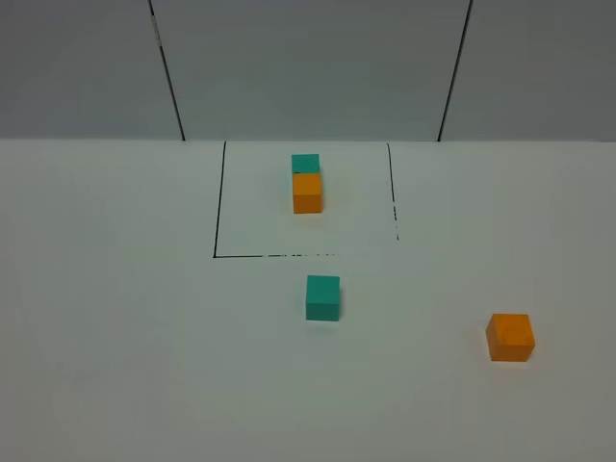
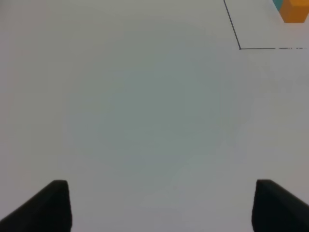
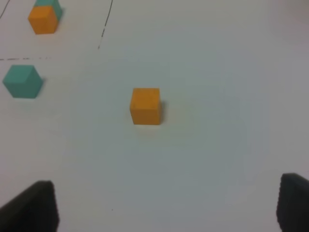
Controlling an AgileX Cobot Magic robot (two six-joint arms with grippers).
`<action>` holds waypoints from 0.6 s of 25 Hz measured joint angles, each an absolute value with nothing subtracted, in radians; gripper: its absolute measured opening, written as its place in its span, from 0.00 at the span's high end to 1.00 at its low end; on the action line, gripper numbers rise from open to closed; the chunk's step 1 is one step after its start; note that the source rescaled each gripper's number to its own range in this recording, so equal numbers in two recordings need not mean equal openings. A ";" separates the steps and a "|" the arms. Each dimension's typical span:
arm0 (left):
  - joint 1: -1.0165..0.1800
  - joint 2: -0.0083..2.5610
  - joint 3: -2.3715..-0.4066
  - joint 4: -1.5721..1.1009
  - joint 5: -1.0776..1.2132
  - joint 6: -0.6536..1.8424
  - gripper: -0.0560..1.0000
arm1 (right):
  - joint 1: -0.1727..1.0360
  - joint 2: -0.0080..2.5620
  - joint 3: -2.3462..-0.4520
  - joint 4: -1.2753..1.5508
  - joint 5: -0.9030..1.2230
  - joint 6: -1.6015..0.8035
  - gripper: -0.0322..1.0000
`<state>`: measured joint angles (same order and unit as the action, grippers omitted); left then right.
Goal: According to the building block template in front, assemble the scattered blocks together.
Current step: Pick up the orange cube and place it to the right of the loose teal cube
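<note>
Now, template (image 1: 307, 183): teal-orange pair inside black outline (image 1: 218, 202)
Teal cube (image 1: 322, 297): near outline, outside
Orange cube (image 1: 510, 337): well apart, rightward
Left gripper (image 2: 161, 186): jaws spread
Right gripper (image 3: 169, 182): jaws spread

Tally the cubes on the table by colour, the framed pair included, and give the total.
Teal: 2, the template's teal cube and the loose teal cube.
Orange: 2, the template's orange cube and the loose orange cube.
Total: 4 cubes.
</note>
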<state>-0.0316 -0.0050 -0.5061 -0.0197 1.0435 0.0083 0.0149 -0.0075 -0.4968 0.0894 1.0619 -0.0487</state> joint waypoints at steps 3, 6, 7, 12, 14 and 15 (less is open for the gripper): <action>-0.032 -0.005 -0.506 -0.020 1.043 0.008 0.28 | 0.015 -0.007 -0.497 0.089 1.062 -0.049 0.19; -0.032 -0.005 -0.506 -0.020 1.043 0.008 0.28 | 0.015 -0.007 -0.497 0.089 1.062 -0.049 0.19; -0.032 -0.005 -0.506 -0.020 1.043 0.008 0.28 | 0.015 -0.007 -0.497 0.089 1.062 -0.049 0.19; -0.032 -0.005 -0.506 -0.020 1.043 0.008 0.28 | 0.015 -0.007 -0.497 0.089 1.062 -0.049 0.19; -0.032 -0.005 -0.506 -0.020 1.043 0.008 0.28 | 0.015 -0.007 -0.497 0.089 1.062 -0.049 0.19; -0.032 -0.005 -0.506 -0.020 1.043 0.008 0.28 | 0.015 -0.007 -0.497 0.089 1.062 -0.049 0.19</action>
